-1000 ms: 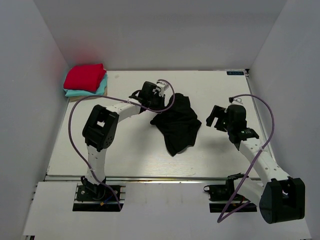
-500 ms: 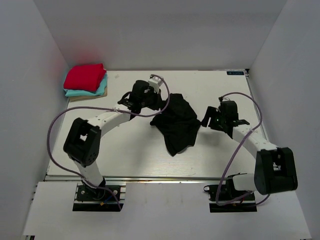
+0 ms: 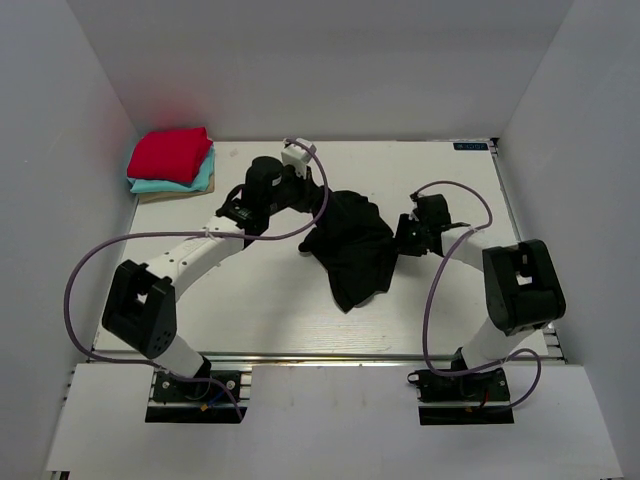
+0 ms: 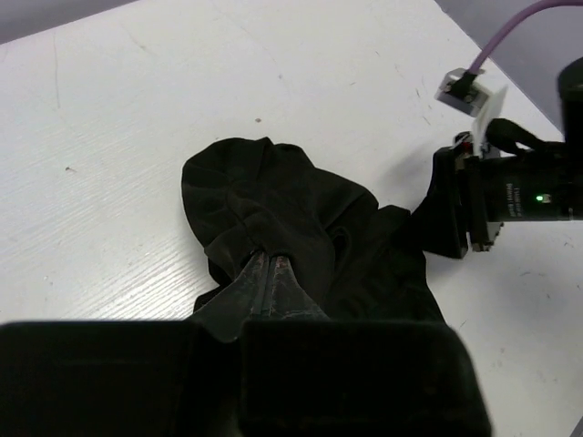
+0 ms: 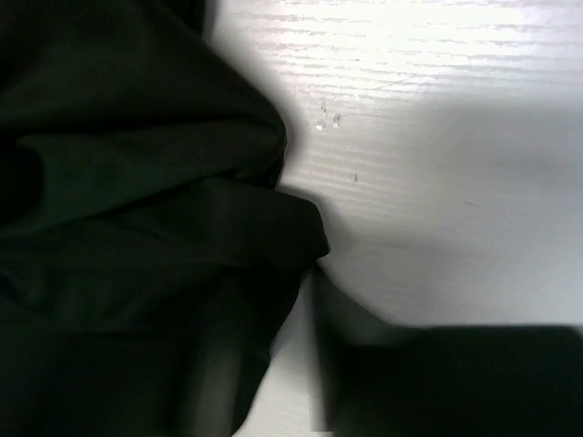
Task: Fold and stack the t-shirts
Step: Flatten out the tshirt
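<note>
The black t-shirt (image 3: pixel 352 248) lies crumpled mid-table. My left gripper (image 3: pixel 322 205) is at its upper left edge; in the left wrist view its fingers (image 4: pixel 258 278) are pressed together on a pinch of the black cloth (image 4: pixel 264 196). My right gripper (image 3: pixel 404 240) sits low at the shirt's right edge. Seen from the right wrist, the jaws (image 5: pixel 287 305) are blurred and narrow, with a strip of table visible between them and the shirt's corner (image 5: pixel 301 232) at their tips. The red t-shirt (image 3: pixel 170 153) tops a folded stack with teal (image 3: pixel 203 178) and tan layers below.
The folded stack sits in the far left corner against the left wall. White walls enclose the table (image 3: pixel 250 300) on three sides. Purple cables (image 3: pixel 110 255) loop off both arms over the table. The right gripper's body (image 4: pixel 487 196) shows beside the shirt in the left wrist view.
My right gripper has moved left to the shirt's right edge and its jaws have narrowed from wide open. My left arm has swung left, still pinching the shirt.
</note>
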Tool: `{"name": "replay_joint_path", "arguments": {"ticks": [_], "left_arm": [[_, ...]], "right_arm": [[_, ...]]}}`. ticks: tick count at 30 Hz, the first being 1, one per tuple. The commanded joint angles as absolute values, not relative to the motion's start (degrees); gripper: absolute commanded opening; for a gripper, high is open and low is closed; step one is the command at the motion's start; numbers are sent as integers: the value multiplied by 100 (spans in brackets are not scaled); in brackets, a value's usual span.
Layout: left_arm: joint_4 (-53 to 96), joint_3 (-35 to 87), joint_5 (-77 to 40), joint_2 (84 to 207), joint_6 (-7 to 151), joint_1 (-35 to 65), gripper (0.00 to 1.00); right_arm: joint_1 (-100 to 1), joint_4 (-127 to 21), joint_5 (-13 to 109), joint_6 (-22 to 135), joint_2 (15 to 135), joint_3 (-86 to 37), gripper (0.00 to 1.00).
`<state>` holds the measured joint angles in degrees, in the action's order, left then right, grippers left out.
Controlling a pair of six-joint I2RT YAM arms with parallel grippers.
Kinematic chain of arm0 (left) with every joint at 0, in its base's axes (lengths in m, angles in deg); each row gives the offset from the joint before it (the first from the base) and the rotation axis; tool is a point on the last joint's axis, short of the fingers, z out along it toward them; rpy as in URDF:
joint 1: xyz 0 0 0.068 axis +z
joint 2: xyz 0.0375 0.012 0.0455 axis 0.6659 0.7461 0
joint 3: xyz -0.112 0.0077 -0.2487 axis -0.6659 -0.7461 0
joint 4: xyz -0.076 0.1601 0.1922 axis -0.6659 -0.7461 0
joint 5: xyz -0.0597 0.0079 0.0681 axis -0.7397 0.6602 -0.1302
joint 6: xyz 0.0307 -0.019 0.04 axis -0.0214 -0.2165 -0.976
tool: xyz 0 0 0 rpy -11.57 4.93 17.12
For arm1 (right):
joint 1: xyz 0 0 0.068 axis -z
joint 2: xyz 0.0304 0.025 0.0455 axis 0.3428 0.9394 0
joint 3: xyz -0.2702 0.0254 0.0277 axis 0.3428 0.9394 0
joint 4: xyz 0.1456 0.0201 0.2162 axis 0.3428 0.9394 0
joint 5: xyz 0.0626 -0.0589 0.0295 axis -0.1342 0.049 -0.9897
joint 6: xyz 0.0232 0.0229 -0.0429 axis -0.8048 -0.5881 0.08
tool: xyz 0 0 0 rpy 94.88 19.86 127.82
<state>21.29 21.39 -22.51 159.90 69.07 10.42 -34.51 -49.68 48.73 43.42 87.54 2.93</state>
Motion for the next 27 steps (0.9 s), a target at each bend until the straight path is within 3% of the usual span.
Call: {"name": "replay_joint_path", "arguments": {"ticks": [1,2,3,4,9,18,27], "left_arm": [[2192,2075,-2085,15448,6855,1072,0],[2192,2075,-2085,15361,6855,1072,0],[2192,2075,-2015,15360,6855,1072,0],[2192,2075,-1858,15221,6855,1072,0],[1957,2363,-1252,14860,6576,1125,0],[1418,3261,2754,13999,6232,1178,0],[1770,3314,4313,13146,5344,1178,0]], "right_arm": [[-3543,-5092,4925,4418,8996,-93,29],[-3543,-5127,4951,4453,9005,-137,21],[-3560,-5144,4986,4436,8987,-155,5],[-3604,-5127,5030,4445,8918,-207,0],[-3604,-5057,5574,4550,7961,-488,0],[-3543,-4864,8165,5279,5641,-1473,0],[-3543,-4846,8985,6308,4814,-2307,0]]}}
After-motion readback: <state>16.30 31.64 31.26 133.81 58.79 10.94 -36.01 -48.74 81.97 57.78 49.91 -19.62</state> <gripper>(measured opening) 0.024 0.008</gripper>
